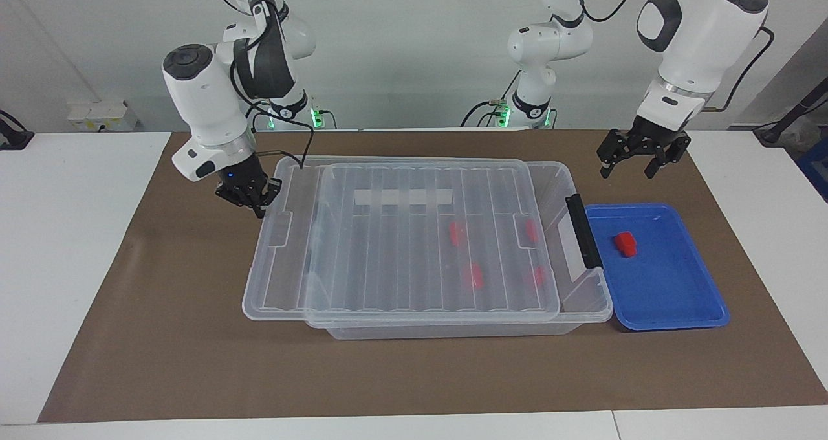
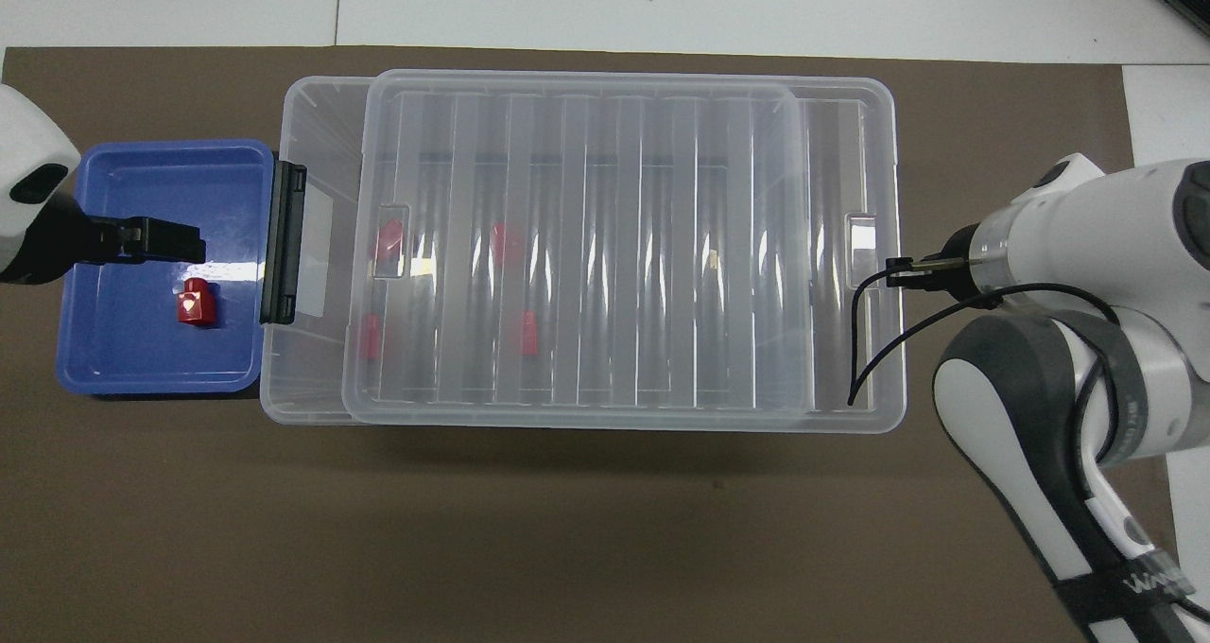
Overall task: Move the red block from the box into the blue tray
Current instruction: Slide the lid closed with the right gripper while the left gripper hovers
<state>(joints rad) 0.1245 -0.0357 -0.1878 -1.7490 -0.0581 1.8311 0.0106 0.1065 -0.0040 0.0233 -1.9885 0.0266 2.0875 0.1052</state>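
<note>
On the brown tabletop (image 1: 162, 336) a red block (image 1: 625, 244) lies in the blue tray (image 1: 673, 297) – beside the box (image 1: 582, 310). The left end effector (image 1: 640, 158) hangs spread wide above the tray. The right end effector (image 1: 249, 194) is clenched on the lid (image 1: 414, 259) – at the box's other end.

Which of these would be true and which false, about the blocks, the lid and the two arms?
1. One red block lies in the blue tray. True.
2. The box is empty. False: four red blocks show through its lid.
3. The lid sits squarely on the box. False: it is shifted toward the right arm's end, leaving a gap at the tray's end.
4. The left tool is open and holds nothing. True.
5. The right tool hangs over the blue tray. False: it is at the lid's edge, at the right arm's end.
</note>
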